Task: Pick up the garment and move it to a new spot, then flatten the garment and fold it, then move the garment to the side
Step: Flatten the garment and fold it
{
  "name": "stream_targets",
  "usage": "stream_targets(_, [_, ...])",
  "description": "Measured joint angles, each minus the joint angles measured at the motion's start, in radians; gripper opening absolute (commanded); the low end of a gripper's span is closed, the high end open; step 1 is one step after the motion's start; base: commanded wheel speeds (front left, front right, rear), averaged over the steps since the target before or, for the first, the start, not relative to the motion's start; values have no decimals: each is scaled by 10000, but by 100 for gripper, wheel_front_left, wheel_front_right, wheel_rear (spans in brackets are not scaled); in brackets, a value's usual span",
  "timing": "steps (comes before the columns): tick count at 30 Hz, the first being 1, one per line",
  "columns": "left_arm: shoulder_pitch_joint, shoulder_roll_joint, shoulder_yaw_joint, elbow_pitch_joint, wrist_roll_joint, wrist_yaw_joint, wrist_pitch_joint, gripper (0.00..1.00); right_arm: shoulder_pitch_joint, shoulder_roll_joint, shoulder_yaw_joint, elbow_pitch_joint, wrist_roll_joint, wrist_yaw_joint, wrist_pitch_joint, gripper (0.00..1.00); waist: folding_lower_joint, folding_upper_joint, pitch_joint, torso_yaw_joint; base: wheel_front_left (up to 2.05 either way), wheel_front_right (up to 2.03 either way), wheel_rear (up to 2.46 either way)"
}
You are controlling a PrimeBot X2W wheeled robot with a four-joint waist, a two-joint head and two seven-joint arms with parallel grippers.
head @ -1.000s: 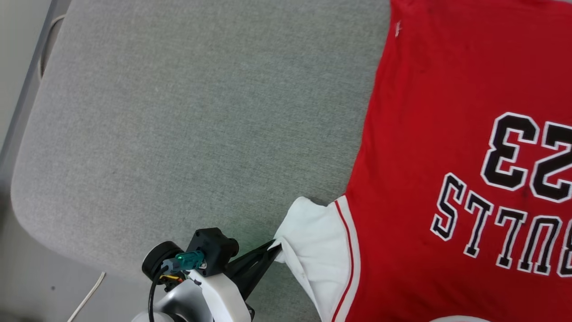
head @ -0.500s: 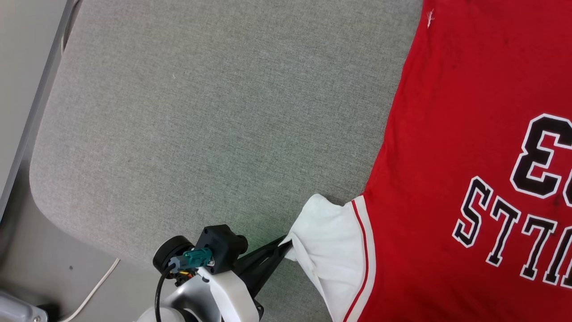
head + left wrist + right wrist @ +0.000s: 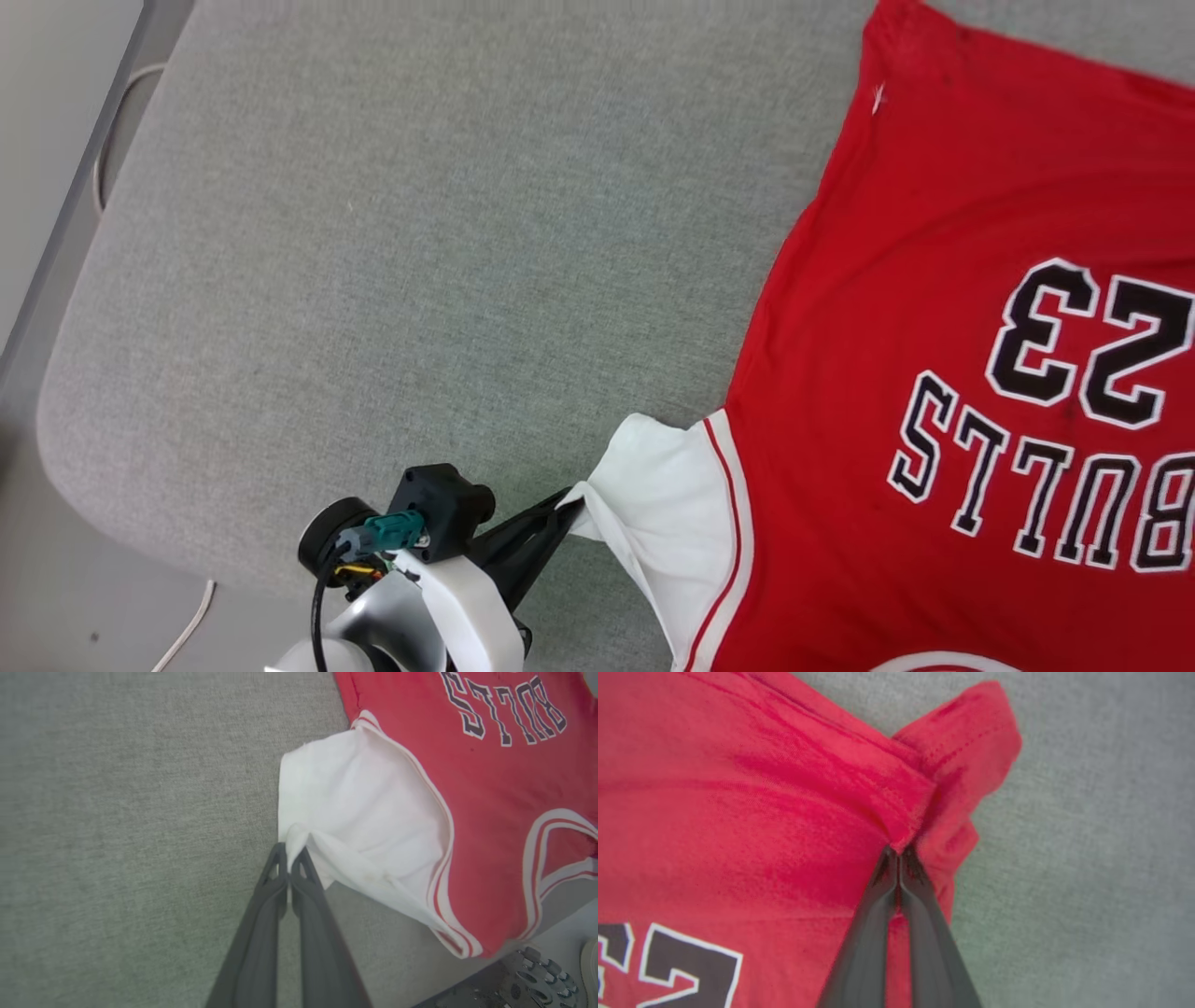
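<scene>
Head view: the garment (image 3: pixel 934 280) lies spread on the right part of a grey fabric-covered surface (image 3: pixel 420 261), lettered face up. Its black-and-white lettering (image 3: pixel 1046 467) reads upside down from here. One white sleeve (image 3: pixel 672 504) sticks out from the red body toward the lower middle of the view, and the surface's near edge runs just below it. The left claw (image 3: pixel 571 504) reaches in from the lower left with its two dark fingers pressed together on the outer corner of that sleeve, which is drawn to a small point at the fingertips. Beyond the surface's rounded corner, a pale cable (image 3: pixel 182 633) lies on the floor (image 3: pixel 56 597).

Left wrist view: the left claw's fingers meet at their tips with a pinched fold of white sleeve cloth between them. The sleeve fans out from the grip toward the striped seam and the red body. The striped collar (image 3: pixel 556 826) shows at the right edge, near the rim of the surface.

Right wrist view: the right claw (image 3: pixel 899 851) is closed tight on a raised ridge of red cloth near a crumpled corner of the garment. The bare surface lies to the right, and part of a numeral shows at the lower left.
</scene>
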Motion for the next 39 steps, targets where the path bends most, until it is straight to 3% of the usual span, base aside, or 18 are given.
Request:
stream_targets(10, [695,242,186,167,-374,345,-21,0,2352,236,65,245,1126,0,-623,0,-2,0,-1634,-838,0,0,0])
stream_targets(23, [1702,485,447,290,-809,786,-251,0,6093,437,-33,-959,2383,-2,-1154,0,-3,1,-3454,-2203,0,0,0])
stream_targets(32, [1883,284,407,512,-876,926,-445,0,8254,986,-857,-1697,2915,-2,-1350,0,-3,0,-4000,-2633,0,0,0])
stream_targets(39, [1866,151,278,738,-848,909,-558,0,8605,1143,-1024,-1791,2838,-2,-1498,0,-2,0,-3966,-2648,0,0,0])
